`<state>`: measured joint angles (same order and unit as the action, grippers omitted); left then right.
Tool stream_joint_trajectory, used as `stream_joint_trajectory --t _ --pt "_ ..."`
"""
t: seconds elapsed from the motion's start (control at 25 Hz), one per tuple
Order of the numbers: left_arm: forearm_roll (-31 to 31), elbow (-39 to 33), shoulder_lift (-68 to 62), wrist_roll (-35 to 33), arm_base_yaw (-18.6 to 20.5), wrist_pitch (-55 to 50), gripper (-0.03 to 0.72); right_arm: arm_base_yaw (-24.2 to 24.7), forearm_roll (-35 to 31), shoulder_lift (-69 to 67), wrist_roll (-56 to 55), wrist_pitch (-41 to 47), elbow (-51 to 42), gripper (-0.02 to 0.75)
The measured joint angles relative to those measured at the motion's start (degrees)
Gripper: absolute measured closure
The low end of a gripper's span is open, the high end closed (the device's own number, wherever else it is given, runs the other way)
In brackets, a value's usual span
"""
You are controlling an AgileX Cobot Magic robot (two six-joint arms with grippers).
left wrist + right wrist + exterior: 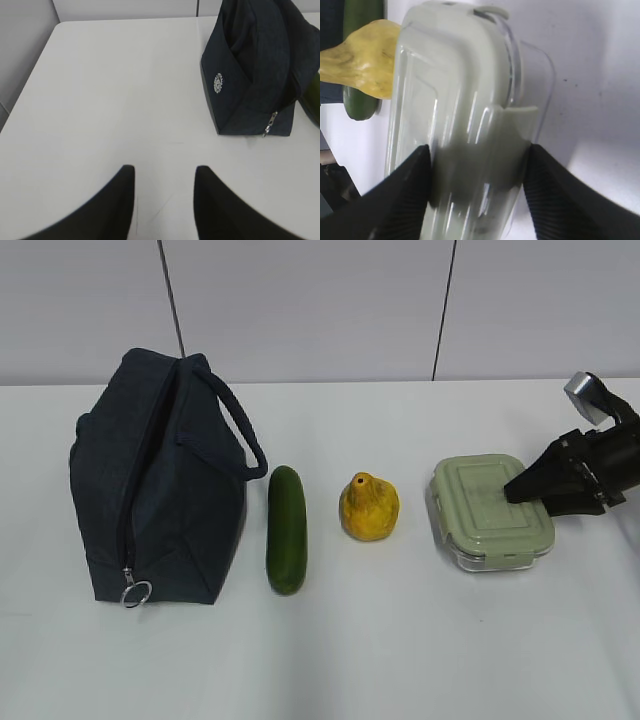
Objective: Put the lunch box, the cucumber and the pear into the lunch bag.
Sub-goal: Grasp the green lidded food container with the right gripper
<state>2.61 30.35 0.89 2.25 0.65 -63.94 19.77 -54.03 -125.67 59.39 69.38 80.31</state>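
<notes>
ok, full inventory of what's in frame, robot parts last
lunch bag: 1, dark navy, left end of the row, upright, silver ring pull low on its front
cucumber: 1, dark green, lying just right of the bag
pear: 1, yellow-orange, middle of the row
lunch box: 1, clear with sage-green lid, right end of the row
table: 1, white, under everything
left gripper: 1, black, open over bare table, holding nothing
right gripper: 1, black, jaws either side of the lunch box's end; box sits on the table
</notes>
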Motion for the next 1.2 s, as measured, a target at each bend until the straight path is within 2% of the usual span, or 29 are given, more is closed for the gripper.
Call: stream_joint_trajectory --t 1.2 --pt "0.0 0.0 0.0 0.0 0.0 0.0 0.449 0.0 -1.3 -0.1 0.0 0.0 0.0 0.302"
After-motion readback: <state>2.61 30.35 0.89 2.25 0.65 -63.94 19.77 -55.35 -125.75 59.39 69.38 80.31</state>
